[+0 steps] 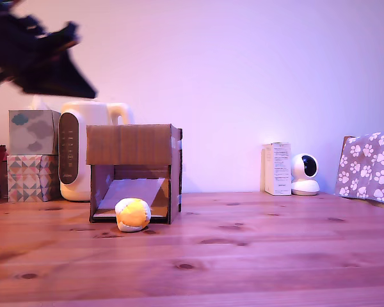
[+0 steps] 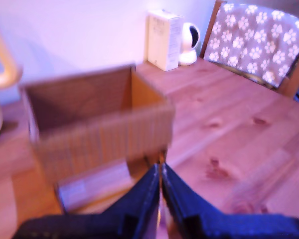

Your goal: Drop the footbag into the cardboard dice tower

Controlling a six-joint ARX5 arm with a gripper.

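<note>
Footbag sat on the wooden table, lower left of centre in the exterior view, touching the front edge of the cardboard dice tower at its lower opening, just ahead of the pale slanted ramp. Orange and pale yellow panels were visible. Gripper was at the bottom centre of the wrist view, fingers pressed together with nothing between them. In the exterior view the arm showed as a dark blur in the upper left corner, well above the tower. Wrist view looked down into the tower's open top; image was motion-blurred. Left of the tower in the exterior view: white appliance, two stacked tissue boxes. Right side: small white carton, white dome camera, paw-print cloth at the frame edge.
</note>
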